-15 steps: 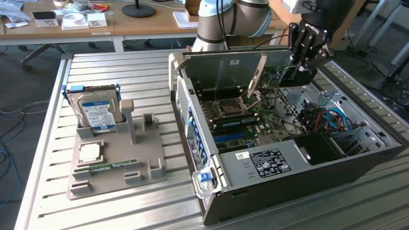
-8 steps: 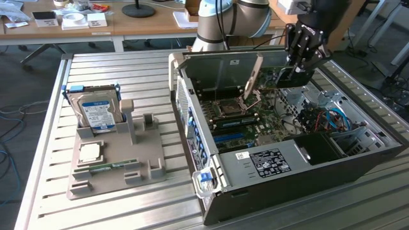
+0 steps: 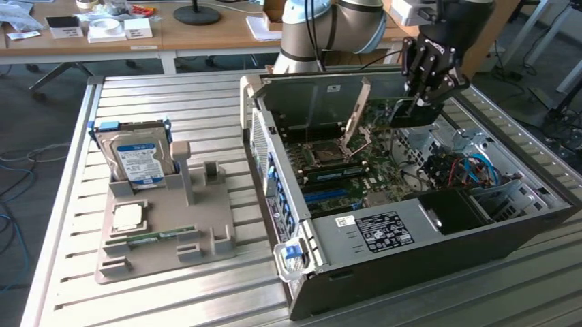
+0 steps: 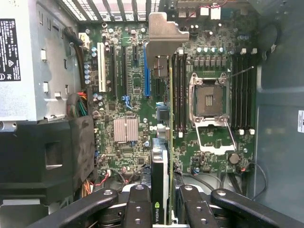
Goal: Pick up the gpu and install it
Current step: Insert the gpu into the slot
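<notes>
The fingers [image 3: 423, 99] are closed on the gpu [image 4: 160, 164], gripping its top edge from both sides. The card hangs on edge inside the open case [image 3: 272, 157], above the motherboard [image 4: 128, 99] and not seated. In the wrist view it is seen edge-on, with its silver bracket [image 4: 164, 33] at the end towards the case's slotted back wall.

Below it, a blue slot [image 4: 146, 66] lies just to one side and the black memory slots [image 4: 179, 95] just to the other. Beyond those is the cpu socket [image 4: 209, 95], its frame flipped open and a thin lever [image 4: 240, 71] sticking out. A white slot [image 4: 100, 66] and a small finned heatsink [image 4: 126, 129] sit further off on the blue slot's side. Bundled cables [image 4: 83, 104] run along the board's edge beside the silver power supply [image 3: 382, 228] and a black bay [image 3: 454, 208].

On the slatted table [image 3: 182, 95], well apart from the case at the exterior view's left, a grey tray [image 3: 163, 252] holds a hard drive [image 3: 136, 157] standing upright, a cpu [image 3: 127, 216] and a memory stick [image 3: 150, 237] lying flat.
</notes>
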Robot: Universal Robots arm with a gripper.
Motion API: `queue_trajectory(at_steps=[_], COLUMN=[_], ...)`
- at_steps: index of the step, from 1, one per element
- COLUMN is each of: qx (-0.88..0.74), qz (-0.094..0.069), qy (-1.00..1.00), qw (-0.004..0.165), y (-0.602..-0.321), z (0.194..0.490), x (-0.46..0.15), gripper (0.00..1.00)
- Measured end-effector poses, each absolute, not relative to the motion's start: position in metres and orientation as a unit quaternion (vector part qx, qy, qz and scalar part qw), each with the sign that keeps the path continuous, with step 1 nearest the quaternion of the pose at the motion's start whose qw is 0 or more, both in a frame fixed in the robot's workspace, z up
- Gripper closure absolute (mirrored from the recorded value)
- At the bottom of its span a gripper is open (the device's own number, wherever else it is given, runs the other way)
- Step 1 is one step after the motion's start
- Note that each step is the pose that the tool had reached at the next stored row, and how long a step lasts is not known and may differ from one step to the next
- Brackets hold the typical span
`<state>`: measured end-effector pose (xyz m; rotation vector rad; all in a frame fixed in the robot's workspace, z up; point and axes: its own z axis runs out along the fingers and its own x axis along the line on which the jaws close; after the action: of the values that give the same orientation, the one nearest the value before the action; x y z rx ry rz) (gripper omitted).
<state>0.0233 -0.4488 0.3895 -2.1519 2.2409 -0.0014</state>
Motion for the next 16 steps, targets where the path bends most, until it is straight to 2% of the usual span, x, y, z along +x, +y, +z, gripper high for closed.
queue_trajectory(at_steps=[16], qx=[-0.692], qz=[0.000], qy=[0.721], qw=[0.018], y=[-0.4488], z=[0.3878], x=[0.0182], gripper=[0.73])
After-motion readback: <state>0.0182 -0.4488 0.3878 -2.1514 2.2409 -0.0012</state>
